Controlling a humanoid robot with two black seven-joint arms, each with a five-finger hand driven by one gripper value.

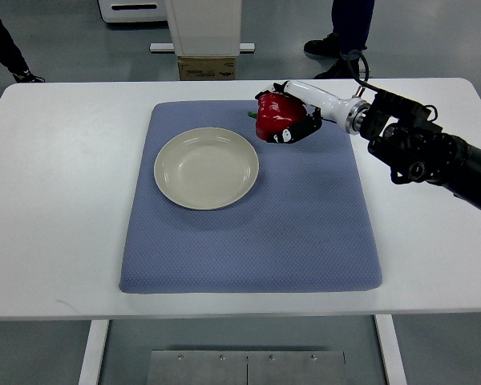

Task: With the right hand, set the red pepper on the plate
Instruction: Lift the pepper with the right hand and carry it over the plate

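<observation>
- The right hand is reaching in from the right edge, its white and black fingers wrapping around a glossy red pepper.
- The pepper is being carried just beside the upper right rim of a round, shallow cream plate (whether they touch is unclear).
- A blue textured mat is lying under both, covering a smooth white table.
- A person's dark shoes are showing beyond the far edge.

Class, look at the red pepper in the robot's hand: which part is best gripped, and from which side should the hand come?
Grip the red pepper around its broad, rounded body, coming from the right, as the right hand does now. Its fingers wrap the bulge, and the green stem points left toward the plate, so it stays out of the grasp.
</observation>
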